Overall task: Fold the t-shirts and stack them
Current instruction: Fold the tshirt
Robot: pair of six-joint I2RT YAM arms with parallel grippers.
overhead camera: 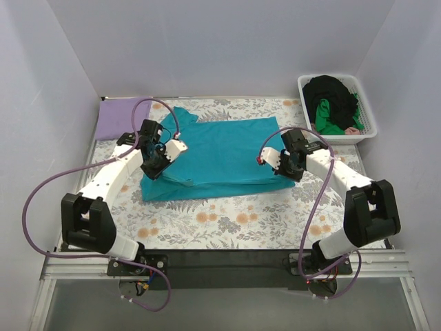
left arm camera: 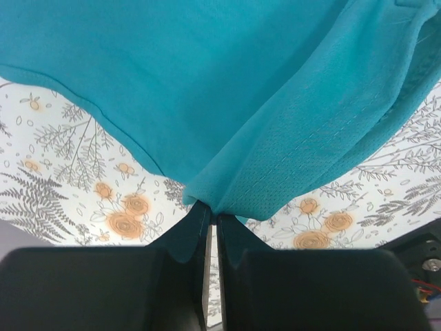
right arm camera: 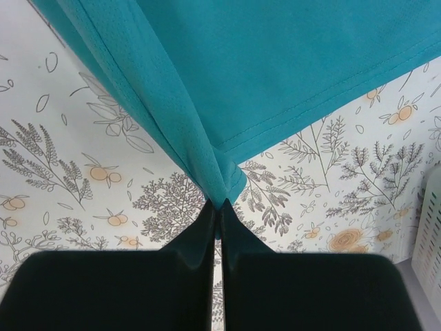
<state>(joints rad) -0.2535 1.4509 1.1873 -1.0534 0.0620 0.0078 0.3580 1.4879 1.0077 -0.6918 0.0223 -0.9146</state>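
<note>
The teal t-shirt (overhead camera: pixel 217 155) lies spread on the floral table cloth in the middle of the table. My left gripper (overhead camera: pixel 167 153) is shut on its left edge; in the left wrist view the teal cloth (left arm camera: pixel 275 138) is pinched between the fingertips and lifted off the table. My right gripper (overhead camera: pixel 272 160) is shut on its right edge; in the right wrist view the teal cloth (right arm camera: pixel 207 103) hangs from the pinched corner. A lavender shirt (overhead camera: pixel 120 117) lies folded at the back left. Black (overhead camera: pixel 331 93) and green (overhead camera: pixel 327 124) shirts sit in the white basket.
The white slatted basket (overhead camera: pixel 368 117) stands at the back right, its corner showing in the right wrist view (right arm camera: pixel 428 234). The floral table cloth (overhead camera: pixel 227 221) covers the table. White walls close in on three sides.
</note>
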